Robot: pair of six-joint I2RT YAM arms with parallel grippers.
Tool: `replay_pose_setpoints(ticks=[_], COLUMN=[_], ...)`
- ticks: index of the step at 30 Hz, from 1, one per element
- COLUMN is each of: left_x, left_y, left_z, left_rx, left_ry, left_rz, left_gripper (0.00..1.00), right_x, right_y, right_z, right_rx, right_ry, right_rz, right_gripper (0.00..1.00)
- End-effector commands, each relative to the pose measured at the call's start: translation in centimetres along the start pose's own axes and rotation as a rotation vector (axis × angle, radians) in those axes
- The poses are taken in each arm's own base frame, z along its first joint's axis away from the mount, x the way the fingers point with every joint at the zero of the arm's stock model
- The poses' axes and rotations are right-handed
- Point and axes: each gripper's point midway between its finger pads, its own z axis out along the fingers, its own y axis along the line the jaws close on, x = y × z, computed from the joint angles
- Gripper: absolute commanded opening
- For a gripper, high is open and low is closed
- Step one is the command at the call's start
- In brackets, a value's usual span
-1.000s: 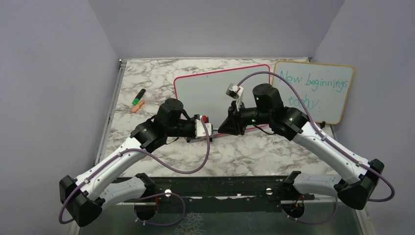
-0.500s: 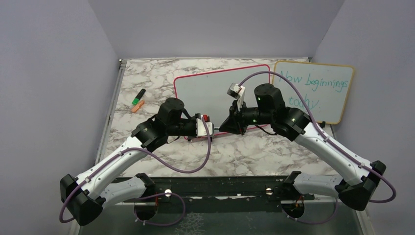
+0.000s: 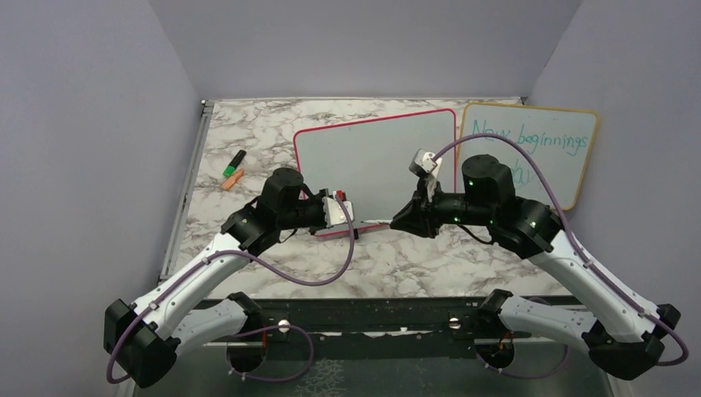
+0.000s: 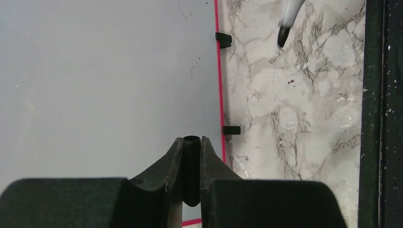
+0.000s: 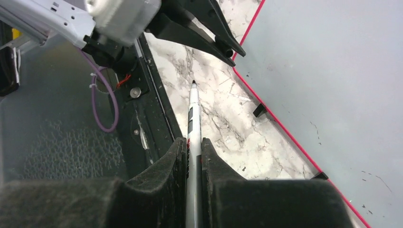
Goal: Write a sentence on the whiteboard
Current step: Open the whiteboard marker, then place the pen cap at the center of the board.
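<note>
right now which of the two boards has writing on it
The yellow-framed board at the far right: it carries teal handwriting, while the red-framed whiteboard beside it has no words on it.

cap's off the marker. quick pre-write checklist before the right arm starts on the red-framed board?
1. Marker uncapped, dark tip bare: ok.
2. Right end effector shut on the marker's barrel: ok.
3. Cap clamped in the left end effector, apart from the tip: ok.
4. Whiteboard free for writing, only faint specks on it: ok.
5. Tip over the whiteboard: not ok. It is over the marble table, beside the board's red edge.
6. Left end effector out of the writing area: not ok. It seems to hang over the board's near edge.
</note>
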Motion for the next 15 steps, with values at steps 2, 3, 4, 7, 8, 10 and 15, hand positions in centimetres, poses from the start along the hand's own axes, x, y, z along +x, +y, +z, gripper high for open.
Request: replay_pose_setpoints(ticks=[2, 3, 4, 7, 8, 10, 15], left_x=[1.0, 1.0, 1.0, 0.9, 0.9, 0.8, 1.4], left_y=[0.4, 0.3, 0.2, 0.0, -0.2, -0.7, -2.4], left_z=[0.0, 0.0, 0.1, 0.4, 0.6, 1.2, 3.3], left_rx=[-0.034, -0.032, -0.028, -0.031, -0.03, -0.024, -0.014], left_ry=[0.031, 0.029, 0.026, 0.023, 0.025, 0.034, 0.092], left_rz=[-0.001, -0.009, -0.024, -0.088, -0.11, -0.17, -0.336], left_gripper=[0.0, 0.0, 0.0, 0.0, 0.0, 0.0, 0.0], right_x=[0.4, 0.1, -0.2, -0.7, -0.8, -0.9, -0.7], right_y=[-0.4, -0.7, -1.2, -3.2, -3.8, -5.0, -7.9], right_z=[-1.9, -2.1, -2.3, -2.9, -3.1, -3.7, -5.6], right_rx=[0.081, 0.103, 0.134, 0.261, 0.301, 0.382, 0.58], right_ry=[-0.017, -0.033, -0.044, -0.068, -0.078, -0.091, -0.14], right_rz=[-0.028, -0.03, -0.028, -0.004, 0.003, 0.02, 0.039], right_gripper=[0.01, 0.01, 0.01, 0.01, 0.01, 0.01, 0.01])
